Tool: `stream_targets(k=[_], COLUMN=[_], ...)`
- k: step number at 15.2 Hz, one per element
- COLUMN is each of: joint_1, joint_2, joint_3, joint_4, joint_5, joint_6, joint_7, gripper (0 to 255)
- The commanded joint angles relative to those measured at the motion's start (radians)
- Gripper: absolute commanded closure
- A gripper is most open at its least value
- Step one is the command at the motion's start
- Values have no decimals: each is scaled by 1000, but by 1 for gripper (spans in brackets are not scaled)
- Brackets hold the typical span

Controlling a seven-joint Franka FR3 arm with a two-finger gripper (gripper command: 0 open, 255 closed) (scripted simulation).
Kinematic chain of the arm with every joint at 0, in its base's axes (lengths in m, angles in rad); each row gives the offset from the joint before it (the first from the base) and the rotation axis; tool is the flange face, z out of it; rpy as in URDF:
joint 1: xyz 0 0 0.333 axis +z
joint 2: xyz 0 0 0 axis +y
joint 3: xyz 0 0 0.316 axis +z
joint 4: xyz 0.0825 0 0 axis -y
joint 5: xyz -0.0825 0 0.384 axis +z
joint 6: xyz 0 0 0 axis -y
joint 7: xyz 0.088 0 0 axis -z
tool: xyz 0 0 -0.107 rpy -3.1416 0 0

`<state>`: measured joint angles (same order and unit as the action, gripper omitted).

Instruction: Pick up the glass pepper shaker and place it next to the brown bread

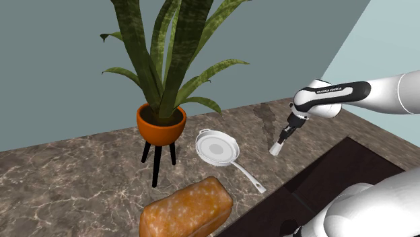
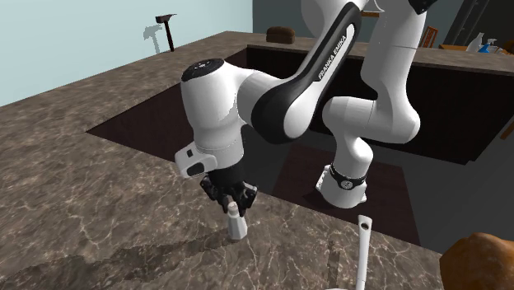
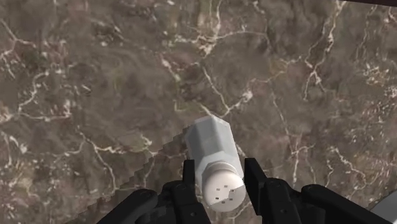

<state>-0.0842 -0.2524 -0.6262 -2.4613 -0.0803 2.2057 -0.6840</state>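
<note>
1. Pepper shaker [image 3: 213, 162]: pale grey faceted body and white perforated cap, leaning slightly in the shoulder view [image 1: 276, 147].
2. Clasped just below the cap by the black gripper [image 3: 221, 167], one finger pressed to each side, so narrowed onto the shaker rather than spread wide.
3. Directly over the brown veined marble counter [image 3: 95, 76], near the edge of the dark sunken sink [image 1: 336, 175]; cannot tell whether the base touches the stone.
4. To the shoulder view's left of the shaker, a white frying pan [image 1: 217, 148], apart from it, with its handle angled toward the sink.
5. Well apart, at the shoulder view's lower edge, the brown bread [image 1: 187, 210].
6. Beyond the pan, an orange pot [image 1: 161, 123] on black legs, holding a tall green plant.
</note>
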Motion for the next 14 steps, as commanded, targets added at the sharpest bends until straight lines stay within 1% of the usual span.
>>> stream_targets(k=[1,14], joint_1=[-2,-15], joint_2=[-11,-102], joint_3=[4,47], joint_4=[11,119], joint_5=[-6,-37], joint_6=[-23,-213], joint_7=[6,49], gripper=[255,255])
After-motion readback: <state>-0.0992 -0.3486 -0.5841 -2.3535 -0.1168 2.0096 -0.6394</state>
